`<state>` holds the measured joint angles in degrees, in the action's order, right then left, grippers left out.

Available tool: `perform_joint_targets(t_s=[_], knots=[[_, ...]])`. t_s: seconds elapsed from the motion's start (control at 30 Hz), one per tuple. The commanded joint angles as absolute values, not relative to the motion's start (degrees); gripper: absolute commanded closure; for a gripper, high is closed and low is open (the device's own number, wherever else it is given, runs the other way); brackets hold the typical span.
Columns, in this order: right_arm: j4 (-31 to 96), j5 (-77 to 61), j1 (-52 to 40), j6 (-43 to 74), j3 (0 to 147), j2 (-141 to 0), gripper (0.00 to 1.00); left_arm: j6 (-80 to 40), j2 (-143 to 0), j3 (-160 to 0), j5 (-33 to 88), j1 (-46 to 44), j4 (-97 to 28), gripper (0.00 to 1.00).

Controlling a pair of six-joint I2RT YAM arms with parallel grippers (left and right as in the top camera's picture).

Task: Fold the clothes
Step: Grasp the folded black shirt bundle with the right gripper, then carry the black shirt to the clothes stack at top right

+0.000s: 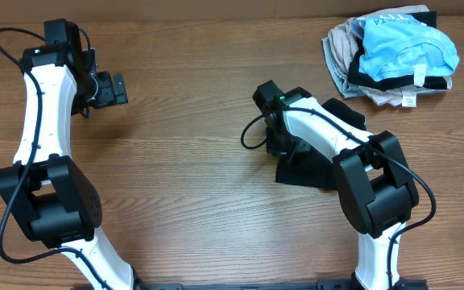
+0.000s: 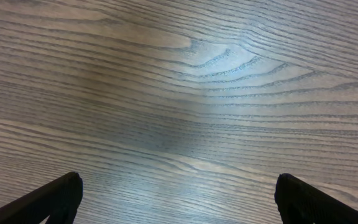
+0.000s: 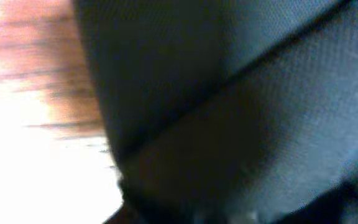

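Note:
The clothes (image 1: 306, 171) are a black garment lying as a small folded bundle on the wooden table right of centre, mostly under my right arm. My right gripper (image 1: 283, 147) is down at the bundle's left edge. The right wrist view is blurred and filled with the black fabric (image 3: 229, 93); the fingers cannot be made out there. My left gripper (image 1: 116, 89) is open and empty over bare table at the far left, well away from the clothes. In the left wrist view its two fingertips (image 2: 179, 193) stand wide apart above the wood.
A pile at the back right holds a light blue garment with black trim (image 1: 409, 50) on top of a beige/grey garment (image 1: 339, 56). The wooden table (image 1: 192, 161) spans the view.

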<state>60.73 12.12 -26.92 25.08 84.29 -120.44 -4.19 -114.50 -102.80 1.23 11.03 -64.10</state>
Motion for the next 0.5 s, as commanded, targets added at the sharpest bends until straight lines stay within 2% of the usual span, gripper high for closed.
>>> perform_joint_targets(t_s=[0.0,0.2,0.47], knots=[[60.5,12.2,-26.5,25.3,83.0,-121.5,0.94,-4.7,-115.1,-103.1,1.1,11.2,-64.4,0.0],[66.0,12.2,-24.9,25.3,88.6,-119.9,0.96,-4.7,-115.1,-103.1,1.1,11.2,-64.5,0.0],[77.8,12.0,-18.3,23.5,104.9,-113.8,0.96,-4.7,-115.1,-103.1,1.1,11.2,-64.5,0.0]])
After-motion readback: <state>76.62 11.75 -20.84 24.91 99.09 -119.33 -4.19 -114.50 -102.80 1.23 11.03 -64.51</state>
